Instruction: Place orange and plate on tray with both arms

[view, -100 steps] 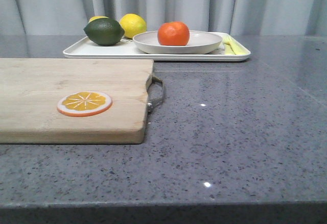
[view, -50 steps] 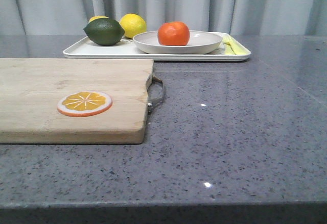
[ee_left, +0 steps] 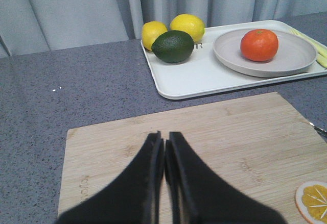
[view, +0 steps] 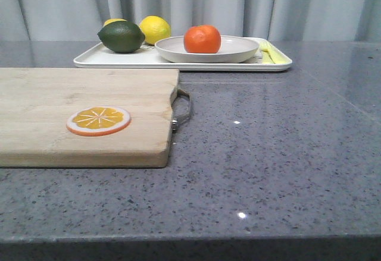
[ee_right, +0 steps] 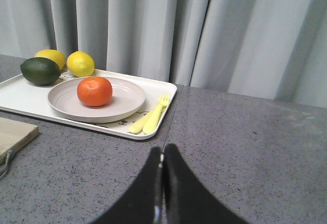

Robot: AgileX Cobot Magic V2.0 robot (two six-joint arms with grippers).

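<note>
A glossy orange sits in a wide off-white plate on the white tray. The left hand and right hand are both clenched, holding nothing.

I see the glossy orange sitting in the off-white plate, plate flat on the white tray

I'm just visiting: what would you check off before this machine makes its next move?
1. Orange sits in the plate: ok.
2. Plate rests on the tray: ok.
3. Left gripper shut and holding nothing, above the cutting board: ok.
4. Right gripper shut and holding nothing: ok.
5. Both grippers apart from the tray: ok.
6. Bear drawing on the tray visible: cannot tell.
</note>
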